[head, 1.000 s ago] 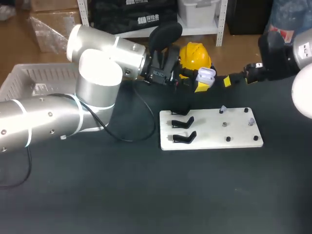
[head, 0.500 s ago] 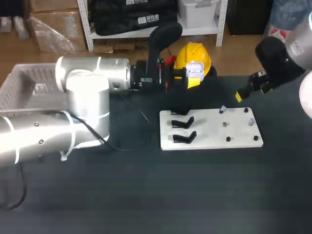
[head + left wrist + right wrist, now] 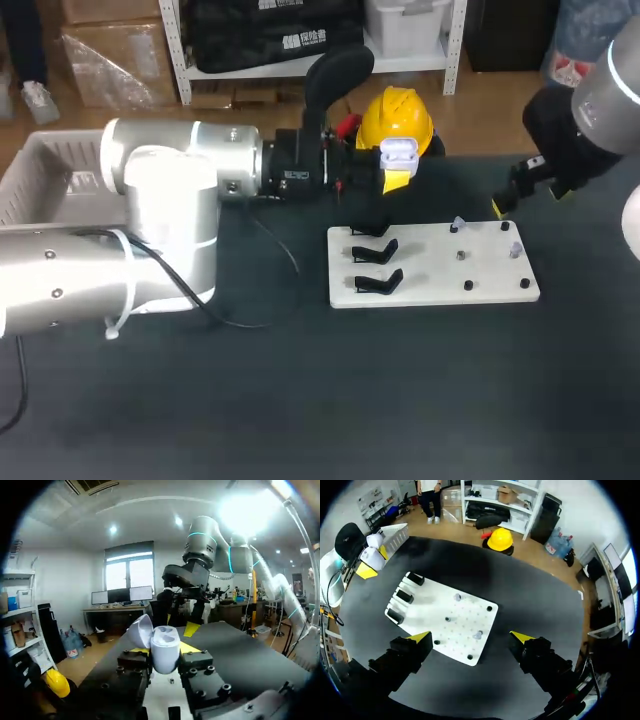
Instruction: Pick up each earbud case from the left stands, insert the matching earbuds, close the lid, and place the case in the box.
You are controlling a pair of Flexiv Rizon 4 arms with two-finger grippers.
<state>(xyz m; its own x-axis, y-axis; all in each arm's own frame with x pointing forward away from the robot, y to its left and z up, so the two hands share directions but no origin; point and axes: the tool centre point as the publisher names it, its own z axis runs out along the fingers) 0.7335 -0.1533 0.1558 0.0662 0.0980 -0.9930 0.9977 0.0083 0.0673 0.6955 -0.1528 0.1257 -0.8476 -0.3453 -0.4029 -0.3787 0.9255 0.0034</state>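
A white earbud case with its lid open sits between the fingers of my left gripper, which is shut on it. In the head view the case hangs above the table's far edge, behind the white board. Three black stands line the board's left side, all bare. Small clear earbuds rest on pegs at its right. My right gripper hovers open over the board's far right corner. In the right wrist view that gripper stands wide above the board and earbuds.
A white basket stands at the table's far left, also seen as the basket beyond my left gripper in the right wrist view. Dark table surface spreads in front of the board.
My right gripper has drawn away from the case, rightward and down to the board's far right corner. The left arm has pulled the case slightly left and turned its wrist.
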